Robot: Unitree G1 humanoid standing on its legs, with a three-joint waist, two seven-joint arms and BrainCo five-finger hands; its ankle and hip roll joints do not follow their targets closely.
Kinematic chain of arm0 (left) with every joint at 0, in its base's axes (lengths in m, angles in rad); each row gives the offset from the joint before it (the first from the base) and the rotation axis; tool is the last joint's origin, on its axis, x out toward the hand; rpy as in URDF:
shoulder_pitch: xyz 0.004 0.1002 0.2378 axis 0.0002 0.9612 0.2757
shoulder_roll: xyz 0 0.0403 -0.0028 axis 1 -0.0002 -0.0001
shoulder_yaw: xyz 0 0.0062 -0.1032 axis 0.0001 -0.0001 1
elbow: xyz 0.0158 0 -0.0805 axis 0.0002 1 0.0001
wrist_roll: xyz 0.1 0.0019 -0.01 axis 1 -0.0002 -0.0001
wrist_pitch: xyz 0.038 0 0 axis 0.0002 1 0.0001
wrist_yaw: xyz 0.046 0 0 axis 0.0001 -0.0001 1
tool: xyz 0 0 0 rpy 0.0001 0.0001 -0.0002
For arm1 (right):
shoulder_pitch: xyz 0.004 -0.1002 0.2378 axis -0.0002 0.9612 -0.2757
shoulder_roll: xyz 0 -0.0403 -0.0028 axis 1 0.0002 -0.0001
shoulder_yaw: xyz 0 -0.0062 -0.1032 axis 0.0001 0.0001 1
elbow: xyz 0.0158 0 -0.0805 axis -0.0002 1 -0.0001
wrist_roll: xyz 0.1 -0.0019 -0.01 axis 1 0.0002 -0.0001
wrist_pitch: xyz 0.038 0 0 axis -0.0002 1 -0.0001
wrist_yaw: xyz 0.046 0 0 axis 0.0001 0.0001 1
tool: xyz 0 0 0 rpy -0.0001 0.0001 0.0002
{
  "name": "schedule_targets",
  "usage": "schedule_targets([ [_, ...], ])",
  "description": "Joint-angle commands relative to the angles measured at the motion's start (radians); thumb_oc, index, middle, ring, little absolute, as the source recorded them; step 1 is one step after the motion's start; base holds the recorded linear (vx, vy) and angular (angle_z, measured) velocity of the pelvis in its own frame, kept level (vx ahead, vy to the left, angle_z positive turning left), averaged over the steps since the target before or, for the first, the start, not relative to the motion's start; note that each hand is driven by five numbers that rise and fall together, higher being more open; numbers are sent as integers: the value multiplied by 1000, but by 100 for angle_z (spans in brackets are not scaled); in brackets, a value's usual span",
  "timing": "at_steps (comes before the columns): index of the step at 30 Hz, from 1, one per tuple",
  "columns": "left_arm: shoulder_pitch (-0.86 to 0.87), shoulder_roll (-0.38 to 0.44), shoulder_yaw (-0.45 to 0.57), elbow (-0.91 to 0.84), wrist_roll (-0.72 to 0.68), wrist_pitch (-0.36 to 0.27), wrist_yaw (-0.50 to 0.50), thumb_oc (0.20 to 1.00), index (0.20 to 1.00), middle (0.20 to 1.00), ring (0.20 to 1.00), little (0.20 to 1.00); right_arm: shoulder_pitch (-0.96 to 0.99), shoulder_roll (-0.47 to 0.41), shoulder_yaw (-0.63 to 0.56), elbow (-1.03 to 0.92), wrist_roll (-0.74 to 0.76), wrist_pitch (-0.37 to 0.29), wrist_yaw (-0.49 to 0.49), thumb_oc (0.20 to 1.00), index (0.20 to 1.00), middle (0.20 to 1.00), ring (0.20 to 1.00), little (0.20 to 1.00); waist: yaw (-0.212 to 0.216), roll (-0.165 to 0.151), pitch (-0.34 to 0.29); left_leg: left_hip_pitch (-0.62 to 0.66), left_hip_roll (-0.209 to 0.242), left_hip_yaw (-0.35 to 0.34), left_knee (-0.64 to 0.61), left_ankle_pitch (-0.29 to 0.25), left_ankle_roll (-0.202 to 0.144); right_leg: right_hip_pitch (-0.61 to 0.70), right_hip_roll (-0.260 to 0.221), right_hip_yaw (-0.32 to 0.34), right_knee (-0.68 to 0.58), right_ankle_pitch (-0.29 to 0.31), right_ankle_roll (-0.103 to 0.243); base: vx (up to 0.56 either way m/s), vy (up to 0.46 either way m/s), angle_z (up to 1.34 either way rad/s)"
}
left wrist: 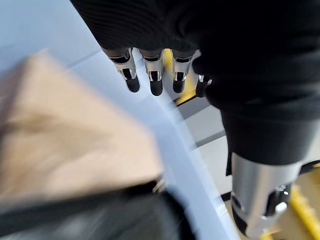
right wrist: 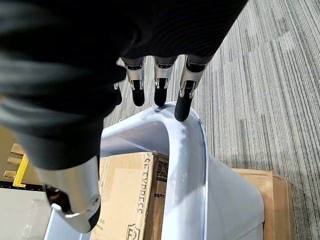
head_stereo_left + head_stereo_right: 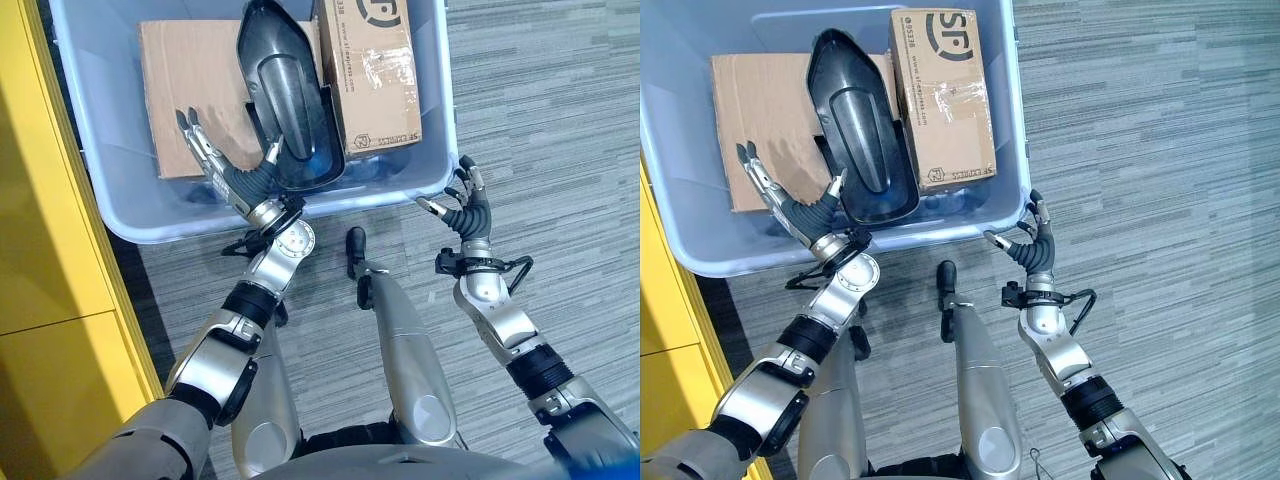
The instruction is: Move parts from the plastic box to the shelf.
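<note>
Left eye view: cardboard boxes point(image 3: 370, 70) flank black part point(image 3: 285, 100), perhaps touching.

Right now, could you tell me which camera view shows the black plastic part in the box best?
The right eye view: the black part lies whole on one cardboard box, beside another. The left eye view crops its far tip; the left wrist view shows a dark blur.

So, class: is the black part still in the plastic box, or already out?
Still in. The black part lies inside the plastic box, on one cardboard box, beside another; the open left hand reaches toward it without gripping.
</note>
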Motion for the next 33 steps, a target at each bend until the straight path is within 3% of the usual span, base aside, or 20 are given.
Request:
schedule_targets([
  [1, -46, 3, -36, 20, -128, 46, -194, 1000, 1000, 1000, 1000, 1000, -49, 46, 4, -54, 6, 23, 26, 1000, 1000, 1000, 1000, 1000, 11, -36, -15, -56, -26, -50, 103, -51, 3, 48, -2, -35, -114, 128, 55, 0, 0, 0],
  [3, -65, -6, -60, 41, -210, 101, -195, 1000, 1000, 1000, 1000, 1000, -57, 34, -2, -69, 15, 48, 44, 1000, 1000, 1000, 1000, 1000, 3, -40, -15, -57, -22, -43, 107, -51, 5, 44, -2, -32, -104, 125, 53, 0, 0, 0],
  [6, -75, -14, -53, 73, -346, 105, -208, 1000, 1000, 1000, 1000, 1000, -75, 29, -2, -75, 20, 71, 46, 1000, 1000, 1000, 1000, 1000, -9, -43, -15, -55, -19, -35, 116, -55, 6, 42, 0, -25, -102, 126, 52, 0, 0, 0],
  [8, -77, -18, -50, 87, -365, 120, -229, 1000, 1000, 1000, 1000, 1000, -75, 27, 2, -78, 22, 82, 44, 1000, 1000, 1000, 1000, 1000, -15, -44, -15, -34, -16, -36, 129, -85, -2, 66, 0, -22, -101, 105, 58, 63, 21, -5],
  [9, -80, -19, -51, 90, -367, 136, -233, 1000, 1000, 1000, 1000, 1000, -76, 27, 2, -80, 23, 86, 42, 1000, 1000, 1000, 1000, 1000, -17, -44, -15, -33, -15, -34, 132, -87, -3, 67, 0, -21, -101, 104, 58, 54, 33, -12],
  [10, -102, -15, -60, 107, -354, 192, -235, 1000, 1000, 1000, 1000, 1000, -88, 18, -10, -97, 33, 113, 51, 1000, 1000, 1000, 1000, 1000, -28, -46, -15, -35, -12, -27, 136, -90, -4, 62, 1, -17, -102, 106, 57, -10, 28, -11],
  [13, -132, -1, -68, 125, -343, 223, -242, 1000, 1000, 1000, 1000, 1000, -88, 7, -13, -111, 39, 129, 64, 1000, 1000, 1000, 1000, 1000, -38, -49, -15, -34, -8, -19, 138, -91, -5, 60, 0, -16, -102, 106, 55, 1, 34, -6],
  [14, -153, -1, -67, 143, -443, 237, -267, 1000, 1000, 1000, 1000, 1000, -93, -1, -11, -123, 43, 141, 71, 1000, 1000, 1000, 1000, 1000, -48, -49, -15, -37, -5, -12, 145, -92, -5, 54, 1, -12, -98, 106, 53, 14, 47, -2],
  [25, -219, 5, -13, 230, -518, 264, -181, 1000, 1000, 1000, 1000, 1000, -137, -10, -4, -137, 60, 185, 54, 1000, 1000, 1000, 1000, 1000, -63, -58, -15, -60, -1, -4, 160, -99, -9, 24, 4, -11, -85, 100, 44, 4, 7, -1],
  [33, -211, 5, 6, 242, -529, 255, -188, 1000, 1000, 1000, 1000, 1000, -131, -5, 3, -136, 61, 176, 38, 1000, 1000, 1000, 1000, 1000, -61, -62, -15, -85, -2, -11, 176, -105, -8, 1, 7, -12, -76, 100, 43, 4, -12, -1],
])
